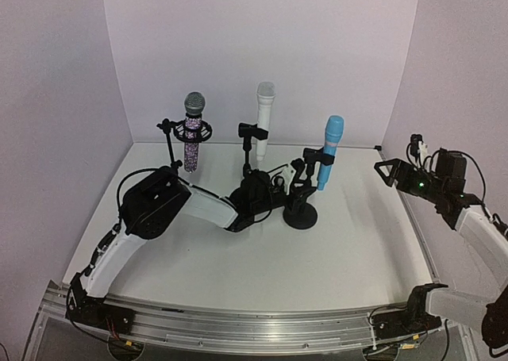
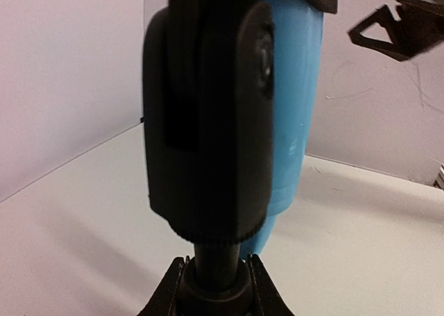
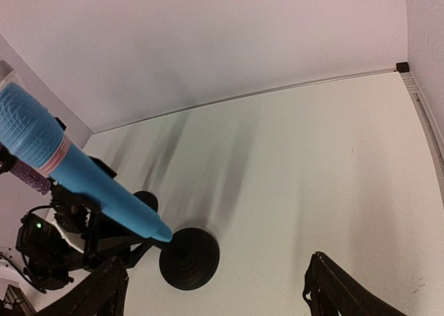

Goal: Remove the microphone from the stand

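Left tool (image 2: 215,281) pinches stand (image 2: 208,121) below blue microphone (image 2: 298,87); right tool (image 3: 218,292) wide, apart.

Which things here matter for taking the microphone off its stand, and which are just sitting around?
In the job:
- blue microphone
- its black stand
- left fingers, clamped on that stand's pole
- right fingers, open, off to the side

Just standing by:
- white microphone on its own stand
- glittery microphone on its own stand
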You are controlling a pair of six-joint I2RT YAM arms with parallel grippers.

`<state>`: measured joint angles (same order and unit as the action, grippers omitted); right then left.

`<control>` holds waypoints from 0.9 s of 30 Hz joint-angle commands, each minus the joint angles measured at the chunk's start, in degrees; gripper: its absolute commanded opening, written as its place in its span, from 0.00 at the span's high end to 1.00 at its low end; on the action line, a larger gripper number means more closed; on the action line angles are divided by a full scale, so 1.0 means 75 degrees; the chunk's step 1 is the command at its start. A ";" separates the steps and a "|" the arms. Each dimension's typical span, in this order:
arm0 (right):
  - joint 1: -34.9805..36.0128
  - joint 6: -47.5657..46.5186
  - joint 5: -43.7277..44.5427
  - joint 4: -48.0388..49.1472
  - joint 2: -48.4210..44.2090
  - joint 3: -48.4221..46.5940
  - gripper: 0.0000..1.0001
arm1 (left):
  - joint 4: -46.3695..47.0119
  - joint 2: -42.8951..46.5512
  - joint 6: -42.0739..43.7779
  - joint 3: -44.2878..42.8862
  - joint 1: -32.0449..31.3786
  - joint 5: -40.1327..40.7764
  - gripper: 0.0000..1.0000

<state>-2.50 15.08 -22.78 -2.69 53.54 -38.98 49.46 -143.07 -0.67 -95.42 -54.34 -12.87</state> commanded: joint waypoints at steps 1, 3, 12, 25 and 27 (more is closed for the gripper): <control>0.0038 -0.0181 -0.0350 0.0083 -0.0069 -0.0531 0.15 | 0.1577 0.2031 0.0282 0.1922 -0.0582 0.0242 1.00; 0.0054 -0.0164 -0.0509 0.0084 -0.0081 -0.0624 0.15 | 0.1910 0.2637 0.0242 0.2861 -0.0705 0.0407 1.00; 0.0720 -0.0305 -0.1059 0.0119 0.0157 -0.0931 0.17 | 0.3089 0.4245 0.0625 0.5626 -0.1260 0.1929 1.00; 0.2607 -0.0918 -0.1140 0.0854 0.1249 -0.1429 0.17 | 0.3130 0.4537 -0.0624 0.6814 -0.1105 0.2471 1.00; 0.2805 -0.0975 -0.1154 0.0926 0.1410 -0.1480 0.17 | 0.3118 0.4379 -0.0797 0.6815 -0.0999 0.2303 1.00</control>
<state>15.94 10.07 -29.87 0.41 62.24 -47.28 66.21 -111.98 -1.34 -44.09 -63.02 4.73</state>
